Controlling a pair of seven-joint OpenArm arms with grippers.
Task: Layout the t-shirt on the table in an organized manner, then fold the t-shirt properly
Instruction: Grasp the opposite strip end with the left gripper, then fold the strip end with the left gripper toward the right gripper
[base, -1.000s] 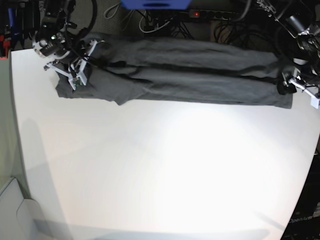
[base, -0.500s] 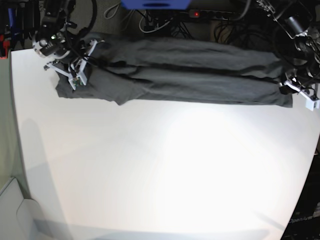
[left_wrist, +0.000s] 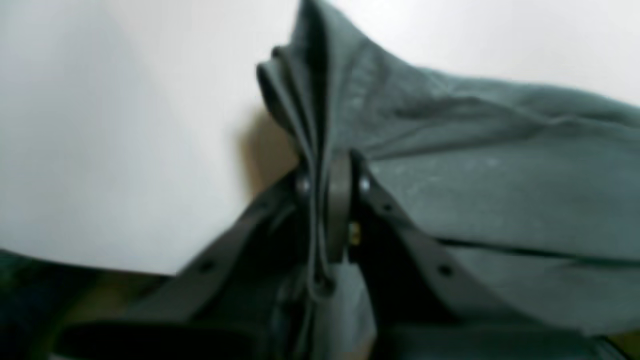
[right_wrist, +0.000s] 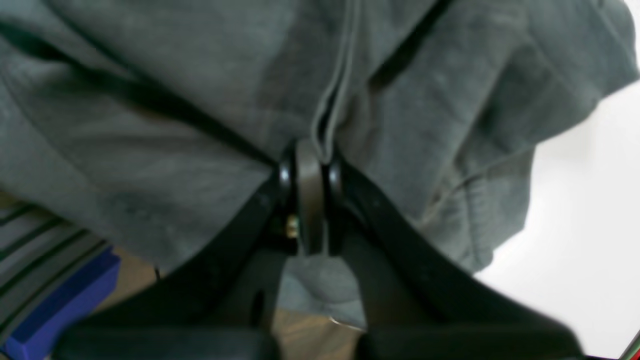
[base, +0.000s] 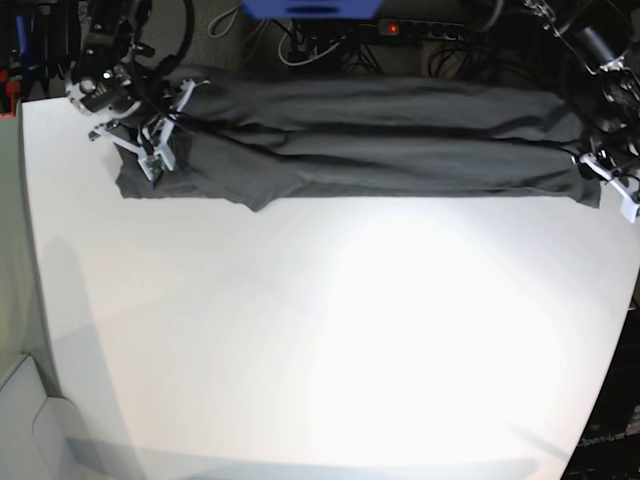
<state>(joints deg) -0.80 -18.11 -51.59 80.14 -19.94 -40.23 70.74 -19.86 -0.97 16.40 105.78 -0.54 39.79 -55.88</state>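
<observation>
White table, grey t-shirt along far edge — left hand, right hand pinching its ends

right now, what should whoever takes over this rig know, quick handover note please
Left pincer: shut on a bunched fold of the t-shirt at one end.
Right pincer: shut on the t-shirt at the other end.
T-shirt: stretched in a long band along the far edge of the table, partly over that edge, creased lengthwise.
Done: both ends gripped.
Left: spread it flat on the table, then fold.
</observation>
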